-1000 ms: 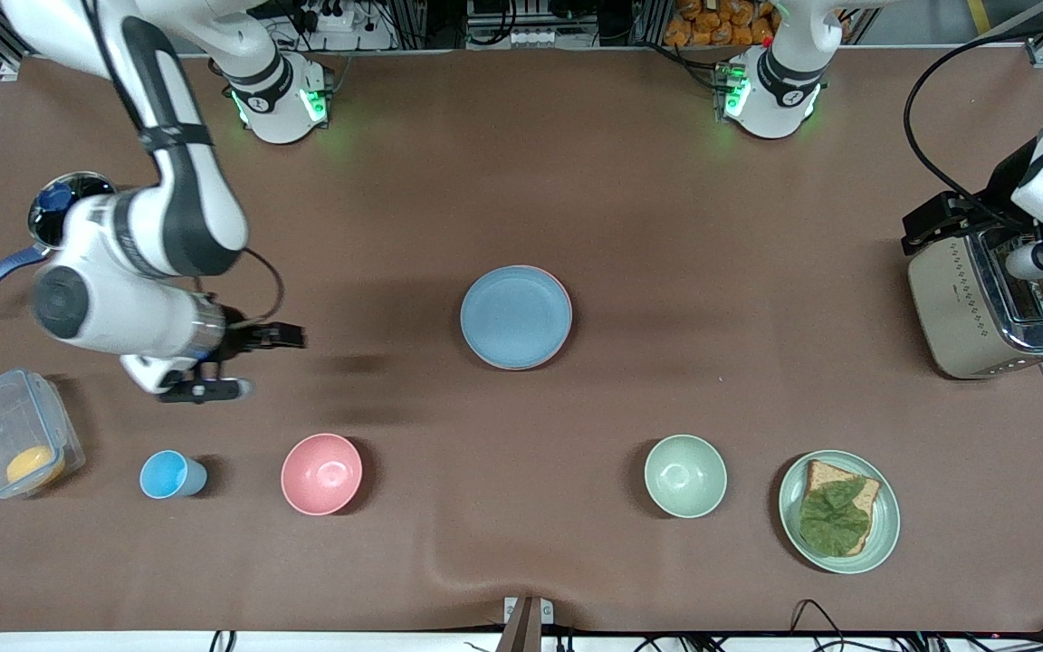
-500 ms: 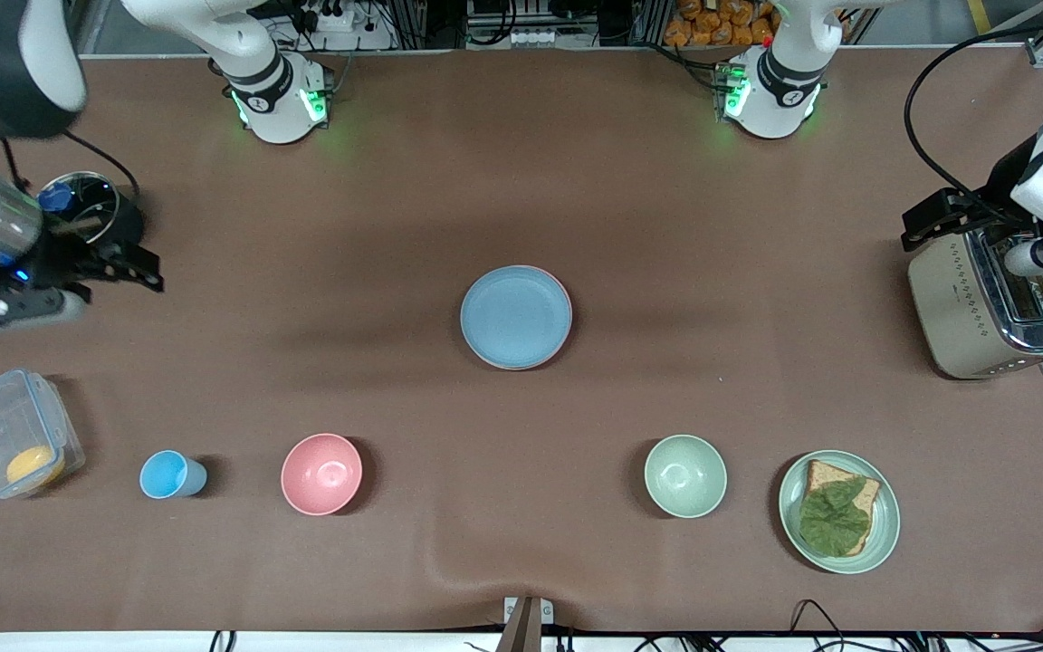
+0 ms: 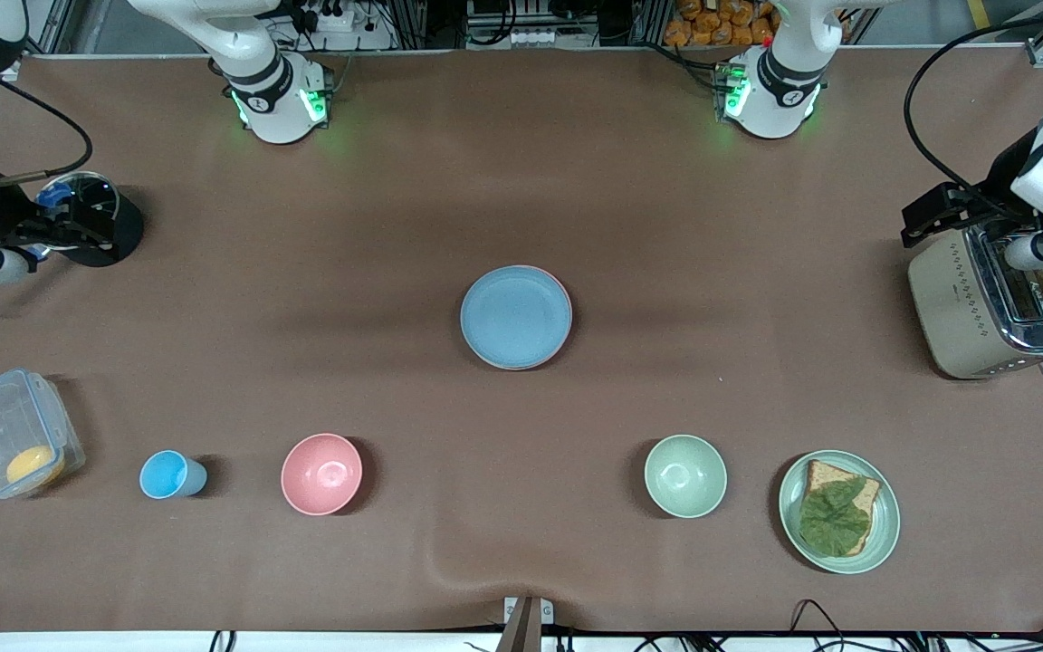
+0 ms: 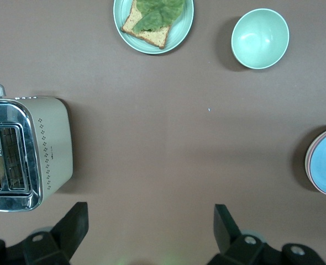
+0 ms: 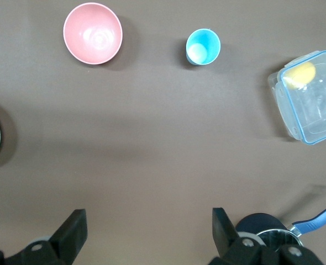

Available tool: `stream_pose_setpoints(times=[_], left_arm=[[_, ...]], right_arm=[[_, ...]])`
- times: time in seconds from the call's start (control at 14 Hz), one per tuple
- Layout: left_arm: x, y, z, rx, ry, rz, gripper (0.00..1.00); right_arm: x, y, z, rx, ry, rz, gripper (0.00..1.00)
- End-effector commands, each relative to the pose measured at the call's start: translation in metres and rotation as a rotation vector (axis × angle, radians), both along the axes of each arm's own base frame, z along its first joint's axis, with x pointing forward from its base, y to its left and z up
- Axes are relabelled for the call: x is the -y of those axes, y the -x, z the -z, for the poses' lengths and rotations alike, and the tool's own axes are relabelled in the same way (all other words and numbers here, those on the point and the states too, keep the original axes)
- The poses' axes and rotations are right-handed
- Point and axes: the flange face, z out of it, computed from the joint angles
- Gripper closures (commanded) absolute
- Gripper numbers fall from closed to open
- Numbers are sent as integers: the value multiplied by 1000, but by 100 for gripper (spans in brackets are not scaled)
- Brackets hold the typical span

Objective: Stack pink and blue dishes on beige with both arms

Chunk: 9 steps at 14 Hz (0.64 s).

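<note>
The blue plate [image 3: 515, 316] lies at the middle of the table [image 3: 521, 181], well away from every edge, on top of a pink plate [image 3: 561, 292] whose rim shows as a thin sliver around it; the left wrist view shows the same pink edge under the blue. No beige plate can be made out under these 2, so whether it sits hidden at the bottom of the pile is not something the views settle. If it does, the stack looks finished, which would explain why both arms are parked out at the ends and away from it. The right gripper [image 3: 60, 231] hangs over the dark pot [image 3: 91, 217] near the table edge at the right arm's end, its fingers [image 5: 69, 234] spread wide and empty. The left gripper [image 3: 947, 213] hangs over the toaster [image 3: 992, 308] near the edge at the left arm's end, fingers [image 4: 74, 223] likewise wide apart with nothing between them. Along the edge nearest the front camera stand a clear container [image 3: 10, 444], a blue cup [image 3: 168, 474], a pink bowl [image 3: 322, 474], a green bowl [image 3: 685, 475] and a green plate [image 3: 793, 525] with bread and a leaf, all apart from the stack.
</note>
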Motion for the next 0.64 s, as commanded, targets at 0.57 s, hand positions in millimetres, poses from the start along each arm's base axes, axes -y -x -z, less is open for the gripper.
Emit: stream_pose_setpoints(times=[0.57], left_arm=[[0,9,-9,-17,15,31,0]], right_arm=[[13,6,-21,29,4,47,0]])
